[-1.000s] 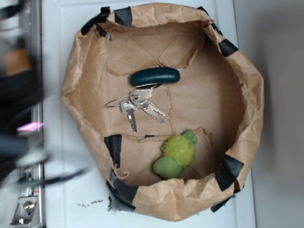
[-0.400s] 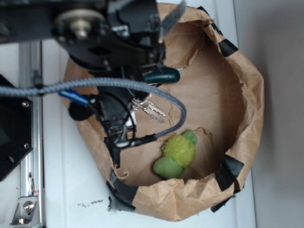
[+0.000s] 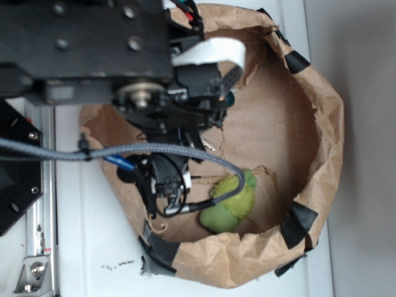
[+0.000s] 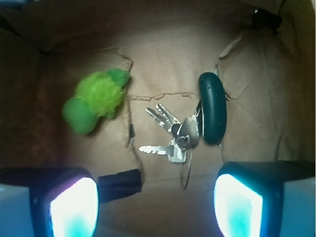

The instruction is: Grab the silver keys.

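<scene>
The silver keys (image 4: 170, 137) lie flat on the floor of a brown paper bag (image 4: 163, 69), fanned out on a thin wire ring and joined to a dark teal oval fob (image 4: 213, 107). My gripper (image 4: 155, 207) hovers above them, open, its two glowing pads wide apart at the bottom of the wrist view with nothing between them. The keys sit just ahead of the gap, slightly toward the right pad. In the exterior view the arm (image 3: 154, 99) covers the keys; only a sliver of the fob (image 3: 230, 99) shows.
In the wrist view, a fuzzy green plush toy (image 4: 95, 100) (image 3: 230, 204) lies left of the keys on the bag floor. The crumpled bag walls (image 3: 315, 136) rise all round, patched with black tape (image 3: 298, 224). A black tape strip (image 4: 120, 178) lies by the left pad.
The arm swept in from the left over the bag and came to hang above the keys, hiding them in the exterior view. Keys and toy have not moved.
</scene>
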Motion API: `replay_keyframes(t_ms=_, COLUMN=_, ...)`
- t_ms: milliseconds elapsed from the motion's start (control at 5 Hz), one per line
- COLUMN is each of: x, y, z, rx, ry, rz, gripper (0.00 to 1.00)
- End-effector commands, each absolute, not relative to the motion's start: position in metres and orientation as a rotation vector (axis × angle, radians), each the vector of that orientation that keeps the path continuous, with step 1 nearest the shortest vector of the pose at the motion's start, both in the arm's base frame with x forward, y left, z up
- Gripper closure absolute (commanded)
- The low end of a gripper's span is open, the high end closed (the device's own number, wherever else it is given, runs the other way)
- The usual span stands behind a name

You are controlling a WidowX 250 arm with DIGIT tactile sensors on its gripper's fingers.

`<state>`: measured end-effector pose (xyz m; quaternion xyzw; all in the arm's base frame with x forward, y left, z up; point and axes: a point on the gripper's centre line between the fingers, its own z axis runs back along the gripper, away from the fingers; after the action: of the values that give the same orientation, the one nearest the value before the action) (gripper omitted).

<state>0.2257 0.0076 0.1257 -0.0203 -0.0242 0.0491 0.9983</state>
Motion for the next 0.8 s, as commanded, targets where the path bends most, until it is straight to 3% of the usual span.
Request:
replay_keyframes(t_ms=0, x=0.229, y=0.006, z=0.132, rx=-0.041, ry=-0.080, rz=0.089, gripper=0.00)
replay_keyframes(t_ms=200, x=0.229, y=0.006, z=0.132, rx=-0.041, ry=-0.080, rz=0.089, gripper=0.00)
replay_keyframes(t_ms=400, x=0.242, y=0.036, z=0.111, rx=-0.030, ry=-0.031, rz=0.150, gripper=0.00)
replay_keyframes(t_ms=600, x=0.238, y=0.047, z=0.110, rx=-0.066, ry=-0.012, rz=0.135, gripper=0.00)
